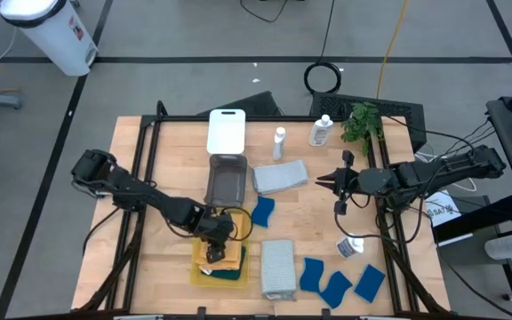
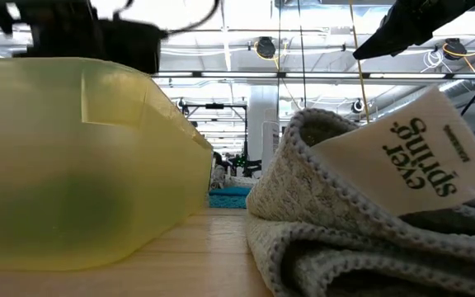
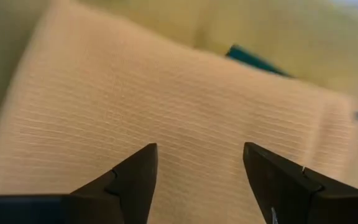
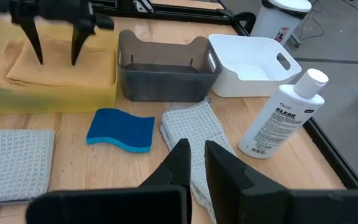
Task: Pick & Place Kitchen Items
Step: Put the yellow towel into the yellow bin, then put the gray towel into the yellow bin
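Note:
An orange cloth (image 1: pixel 223 258) lies folded in the yellow tray (image 1: pixel 197 271), on top of a dark teal cloth (image 3: pixel 253 59). My left gripper (image 1: pixel 216 233) points steeply down over it, open, one fingertip on each side of a patch of the orange cloth (image 3: pixel 197 124). From the right wrist view, my left gripper (image 4: pixel 56 61) stands low over the orange cloth (image 4: pixel 61 68). My right gripper (image 1: pixel 324 180) hangs shut and empty above the table's right half, beside a pale grey cloth (image 4: pixel 194 134). A blue sponge (image 4: pixel 120 129) and a white bottle (image 4: pixel 281 115) stand near it. My left gripper comes at the orange cloth's top face from above. I cannot tell whether its fingertips (image 4: pixel 40 59) touch the cloth or stop just short of it.
A grey tray (image 1: pixel 227 178) and a white tray (image 1: pixel 227 131) stand beyond the yellow one. Another grey cloth with a label (image 1: pixel 278 267) lies beside the yellow tray. Several blue sponges (image 1: pixel 336 284) lie at the near right. Bottles (image 1: pixel 279 142) and a plant (image 1: pixel 361 122) are at the far edge.

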